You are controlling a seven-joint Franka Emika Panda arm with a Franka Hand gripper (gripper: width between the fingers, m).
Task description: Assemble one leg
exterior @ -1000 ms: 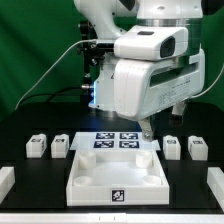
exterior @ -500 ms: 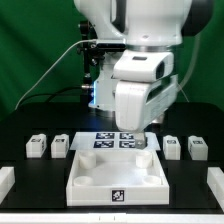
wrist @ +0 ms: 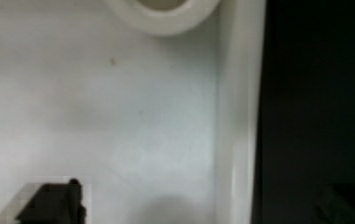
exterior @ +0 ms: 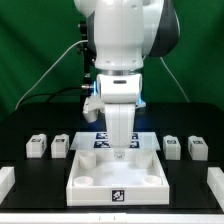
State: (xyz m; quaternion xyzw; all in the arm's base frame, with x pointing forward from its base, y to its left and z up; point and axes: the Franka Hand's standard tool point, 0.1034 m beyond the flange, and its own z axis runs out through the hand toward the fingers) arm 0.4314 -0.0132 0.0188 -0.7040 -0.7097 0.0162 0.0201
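Widely parted end effector over tray

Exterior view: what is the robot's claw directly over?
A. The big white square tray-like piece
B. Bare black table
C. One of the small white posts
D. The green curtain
A: the gripper hangs over the back part of the big square tray piece, while the legs, such as the leg on the exterior view's left, stand apart beside it.
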